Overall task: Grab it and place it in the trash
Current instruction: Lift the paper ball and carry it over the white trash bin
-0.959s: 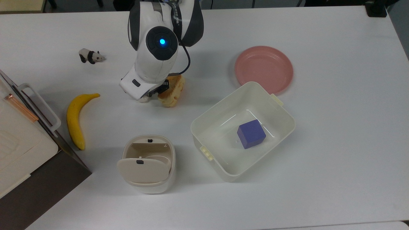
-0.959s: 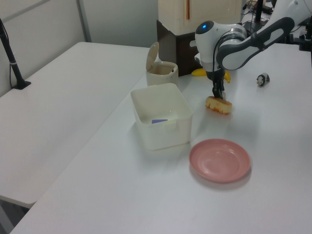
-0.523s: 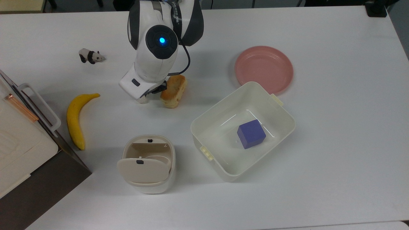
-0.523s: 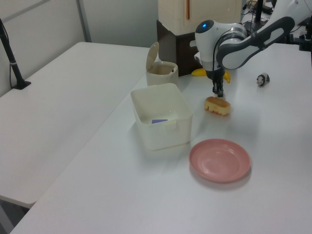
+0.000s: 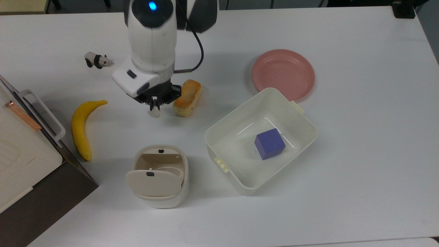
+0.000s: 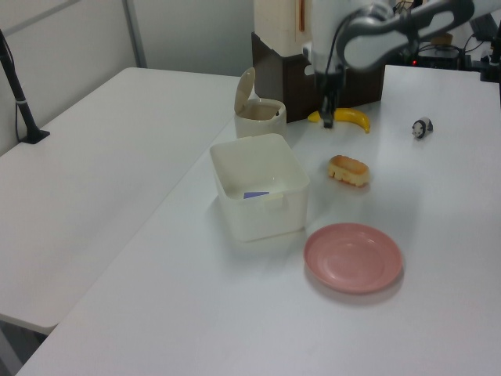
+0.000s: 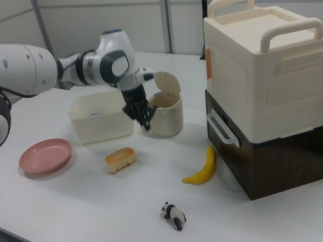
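Note:
A small crumpled white paper ball (image 5: 154, 112) hangs at the tips of my gripper (image 5: 155, 107), which is shut on it and raised off the table. In the right view the gripper (image 7: 145, 124) points down just in front of the beige trash bin (image 7: 164, 115). The bin (image 5: 159, 175) stands with its flap lid swung open, nearer the top view's bottom edge than the gripper. In the left view the gripper (image 6: 327, 117) hangs to the right of the bin (image 6: 258, 117). A golden-brown bread loaf (image 5: 187, 97) lies just to the top view's right of the gripper.
A white tub (image 5: 219, 128) holding a purple cube (image 5: 270, 144) stands right of the bin in the top view, with a pink plate (image 5: 283, 73) behind it. A banana (image 5: 81, 128), a panda figure (image 5: 97, 60) and a cream and brown cabinet (image 5: 20, 154) are on the top view's left.
The arm has risen from beside the bread, carrying the paper ball up. The bread stays lying on the table.

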`<state>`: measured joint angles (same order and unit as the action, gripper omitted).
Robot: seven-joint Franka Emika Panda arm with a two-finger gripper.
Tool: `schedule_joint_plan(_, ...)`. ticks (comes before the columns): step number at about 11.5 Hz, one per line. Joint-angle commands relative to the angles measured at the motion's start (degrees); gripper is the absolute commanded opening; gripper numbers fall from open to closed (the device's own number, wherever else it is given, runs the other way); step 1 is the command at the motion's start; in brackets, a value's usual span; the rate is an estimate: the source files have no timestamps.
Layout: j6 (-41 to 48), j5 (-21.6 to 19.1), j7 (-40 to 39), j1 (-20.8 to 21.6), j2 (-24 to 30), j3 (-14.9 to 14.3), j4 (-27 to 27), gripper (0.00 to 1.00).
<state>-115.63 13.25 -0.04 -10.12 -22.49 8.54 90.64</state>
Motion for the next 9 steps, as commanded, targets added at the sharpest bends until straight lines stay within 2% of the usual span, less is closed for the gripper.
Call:
schedule_joint_plan(1, 0.4, -4.19, -1.63, 0.19, 1.75, -0.28, -3.54, 0.03)
schedule_joint_plan(3, -2.22, -4.89, -1.1, 0.19, 1.4, -0.36, -3.98, 0.04)
schedule_joint_plan(7, -18.38, -6.04, 5.2, 0.19, 0.87, -0.54, -3.63, 0.04)
schedule_joint_plan(9, -19.81, -5.6, 8.82, 0.28, 0.87, -0.45, -3.81, 0.04)
